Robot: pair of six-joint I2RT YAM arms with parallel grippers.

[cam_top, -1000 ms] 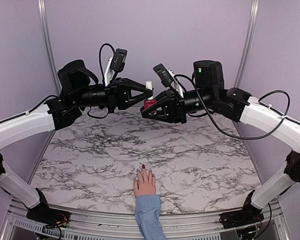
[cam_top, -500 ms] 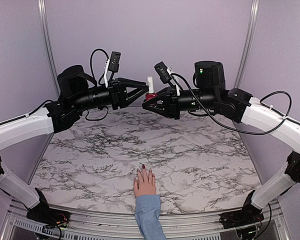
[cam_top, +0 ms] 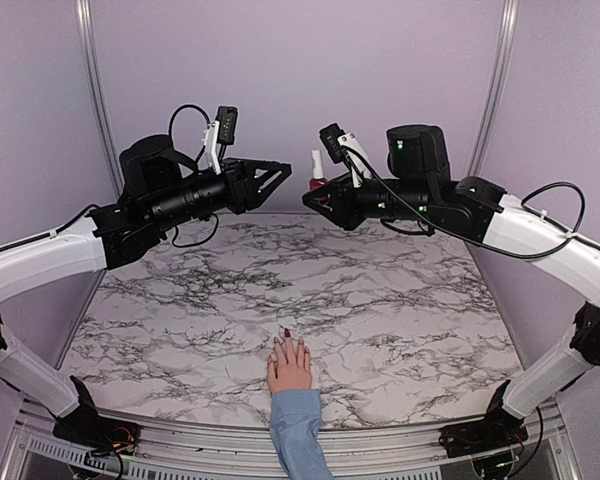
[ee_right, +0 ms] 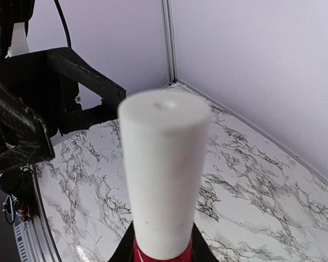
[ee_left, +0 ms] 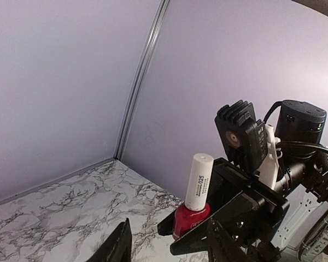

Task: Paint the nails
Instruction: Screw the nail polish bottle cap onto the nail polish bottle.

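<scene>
The step in hand looks like opening the polish. The right claw (cam_top: 313,198) is clamped tight on the red body of the polish bottle (cam_top: 317,180), holding it upright in the air with its white cap (cam_top: 317,160) on. The left claw (cam_top: 280,180) faces it, jaws partly spread and empty, just beside the cap but apart from it. Next, I judge, the left claw must close on the cap and twist it off while the right claw holds the bottle steady. The nails (cam_top: 287,333) lie well below both claws, on the table (cam_top: 430,300) toward the arm bases. The hand (cam_top: 290,367) lies flat, its long axis running from the light blue sleeve (cam_top: 298,430) toward the far wall, fingertips pointing away from the bases; one nail shows dark red.
</scene>
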